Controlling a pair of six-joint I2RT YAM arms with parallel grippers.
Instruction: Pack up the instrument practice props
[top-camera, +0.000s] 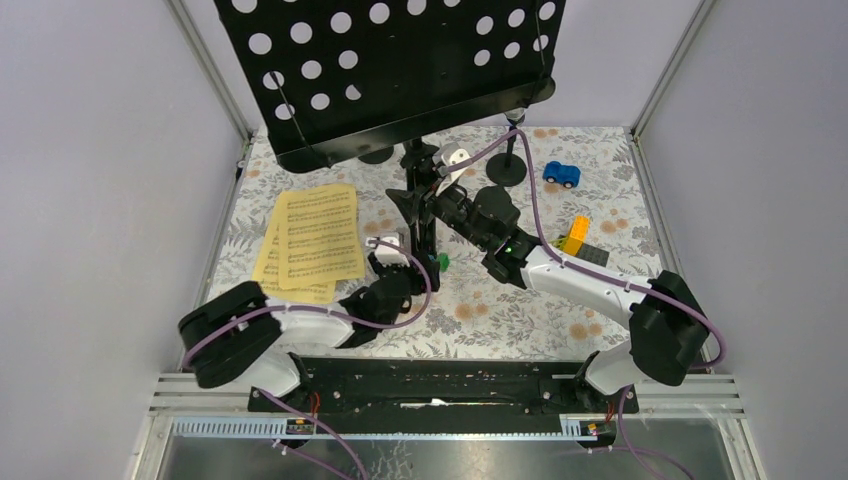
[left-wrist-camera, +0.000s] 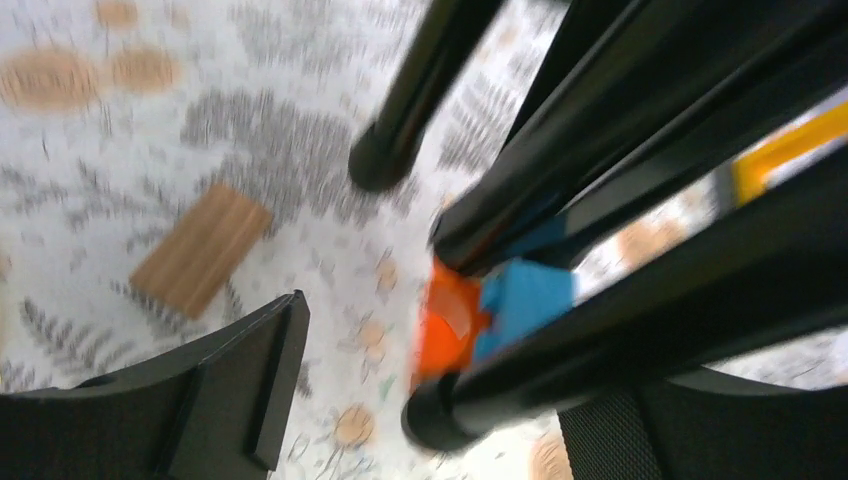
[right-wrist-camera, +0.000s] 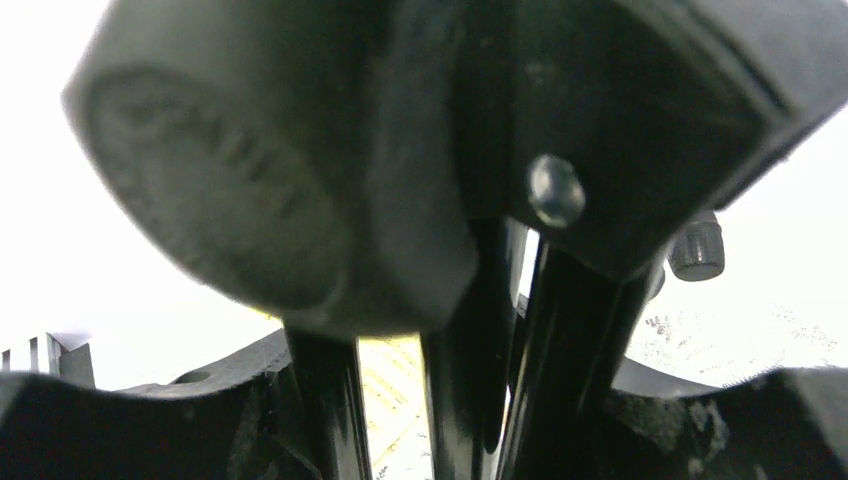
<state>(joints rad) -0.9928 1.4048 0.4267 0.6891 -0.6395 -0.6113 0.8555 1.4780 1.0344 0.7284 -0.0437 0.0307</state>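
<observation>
The black perforated music rack (top-camera: 400, 70) leans over the back of the table, its folded tripod legs (top-camera: 418, 225) hanging at the centre. My right gripper (top-camera: 432, 205) is shut on the leg tubes (right-wrist-camera: 560, 360), which fill the gap between its fingers (right-wrist-camera: 140, 420). My left gripper (top-camera: 398, 262) is open at the legs' lower end; one leg tip (left-wrist-camera: 440, 420) lies between its jaws, near the right finger (left-wrist-camera: 700, 430). Yellow sheet-music pages (top-camera: 310, 240) lie at the left. Two round-based mic holders (top-camera: 508, 170) (top-camera: 377, 155) stand at the back. A microphone shows in the right-hand one.
A blue toy car (top-camera: 561, 174) sits at the back right. A yellow-orange block (top-camera: 577, 235) lies right of centre. An orange and blue block (left-wrist-camera: 455, 320) sits behind the legs. A brown wooden block (left-wrist-camera: 200, 250) lies on the floral cloth (top-camera: 520, 310). Walls enclose three sides.
</observation>
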